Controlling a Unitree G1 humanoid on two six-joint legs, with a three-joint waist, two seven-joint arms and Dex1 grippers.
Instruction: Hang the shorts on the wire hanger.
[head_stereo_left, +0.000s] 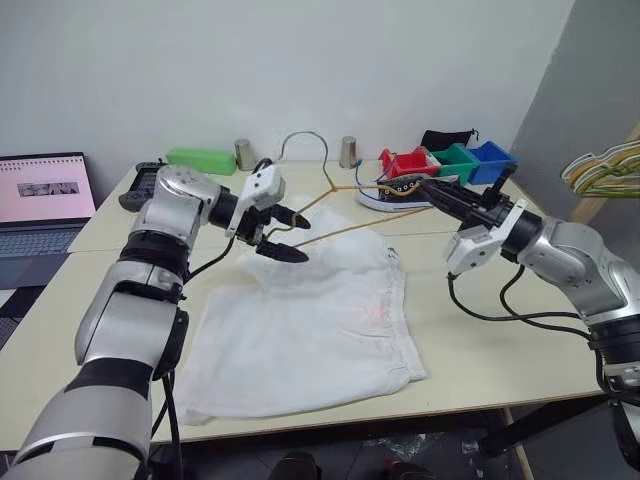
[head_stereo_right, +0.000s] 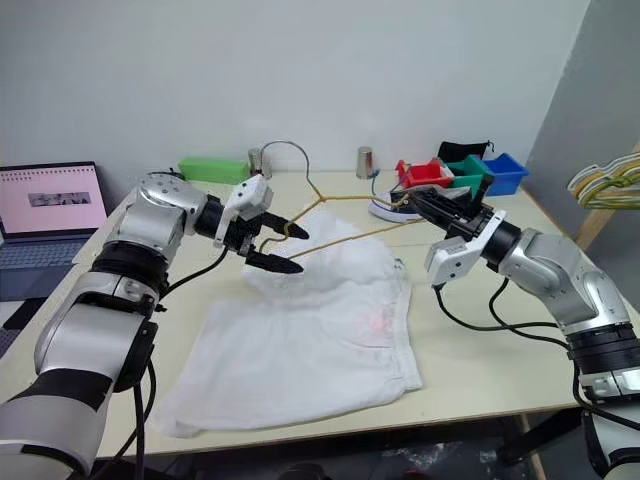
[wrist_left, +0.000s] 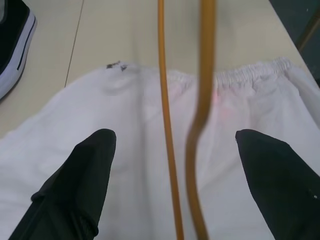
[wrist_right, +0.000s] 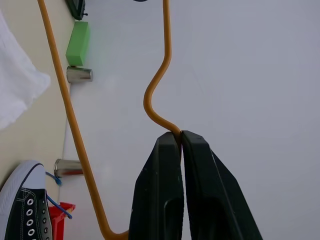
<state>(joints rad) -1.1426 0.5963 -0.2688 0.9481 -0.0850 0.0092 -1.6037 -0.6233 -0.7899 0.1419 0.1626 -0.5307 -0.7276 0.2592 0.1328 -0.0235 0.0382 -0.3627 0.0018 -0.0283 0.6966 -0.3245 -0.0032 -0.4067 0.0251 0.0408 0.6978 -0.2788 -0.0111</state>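
The shorts (head_stereo_left: 310, 330) lie spread flat on the table (head_stereo_left: 500, 350), hems toward the left and the gathered waistband at the right; a faint pink-red mark shows on the fabric. No part of the garment is lifted or gripped.

To the left of the waistband, the left gripper (head_stereo_left: 285, 233) hangs over the shorts with its jaws wide apart. The left wrist view shows both wires of the wire hanger (head_stereo_left: 345, 228) passing through the gap between the fingers (wrist_left: 82, 175); I judge neither pad is touching wire or cloth, though contact at the wire cannot be fully excluded.

The right gripper (head_stereo_left: 432, 191), over the far right part of the table, is clamped tight on the hanger at its end. The right wrist view confirms the wire pinched between closed fingertips. The hanger is held in the air, roughly level, its long wires running across to the left gripper and its silvery hook curving up toward the far edge.

Step in hand, in my judgement: the hanger is presented over the shorts; threading has not begun. The next move calls for the left gripper to take hold of the fabric or steady the wire, so the bar can pass under or through the shorts.

Beyond the hanger, a black sneaker (head_stereo_left: 400, 193) sits near the far edge.
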